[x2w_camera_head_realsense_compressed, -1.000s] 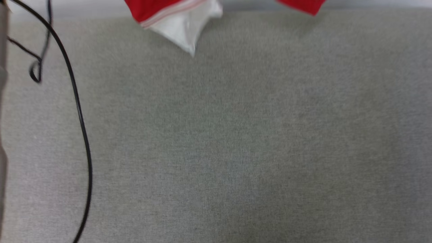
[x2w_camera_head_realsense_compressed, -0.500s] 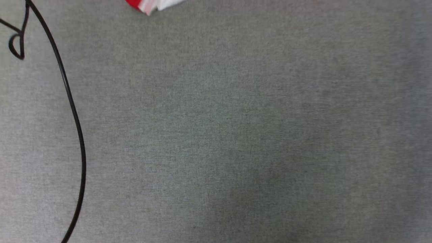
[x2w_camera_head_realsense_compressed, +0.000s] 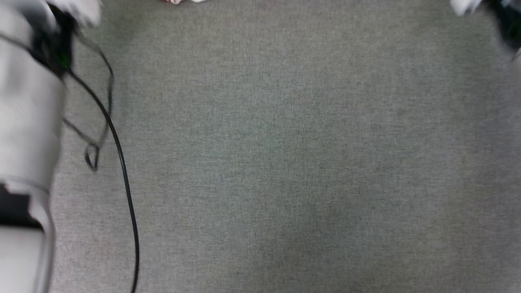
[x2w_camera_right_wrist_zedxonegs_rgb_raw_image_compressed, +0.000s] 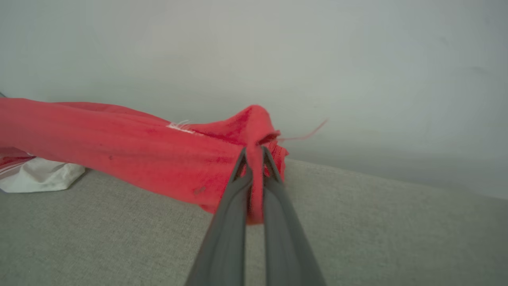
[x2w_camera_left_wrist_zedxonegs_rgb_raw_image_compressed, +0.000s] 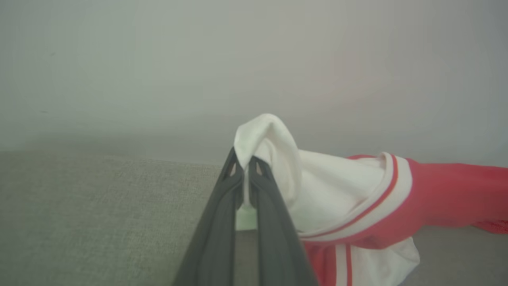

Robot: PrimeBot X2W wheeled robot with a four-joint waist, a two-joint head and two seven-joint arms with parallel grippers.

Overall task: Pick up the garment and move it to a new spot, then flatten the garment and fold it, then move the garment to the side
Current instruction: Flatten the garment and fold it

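Observation:
The garment (x2w_camera_left_wrist_zedxonegs_rgb_raw_image_compressed: 349, 198) is stretched between both grippers above the grey cloth surface (x2w_camera_head_realsense_compressed: 285, 162). In the left wrist view my left gripper (x2w_camera_left_wrist_zedxonegs_rgb_raw_image_compressed: 245, 157) is shut on a white fold of it, with red-and-white stripe trim and red cloth hanging to the right. In the right wrist view my right gripper (x2w_camera_right_wrist_zedxonegs_rgb_raw_image_compressed: 254, 151) is shut on a bunched red end of the garment (x2w_camera_right_wrist_zedxonegs_rgb_raw_image_compressed: 119, 143), which runs off to the left, a white panel resting on the surface. The head view catches a sliver of the garment (x2w_camera_head_realsense_compressed: 175, 1) at the top edge.
A black cable (x2w_camera_head_realsense_compressed: 122, 162) loops down the left side of the surface beside my pale left forearm (x2w_camera_head_realsense_compressed: 28, 122). A blurred part of my right arm (x2w_camera_head_realsense_compressed: 504, 20) sits at the top right corner. A plain pale wall (x2w_camera_left_wrist_zedxonegs_rgb_raw_image_compressed: 238, 59) rises behind the surface.
The head camera looks steady. The garment has slipped almost wholly past the top edge, and my left forearm and part of the right arm have come into view.

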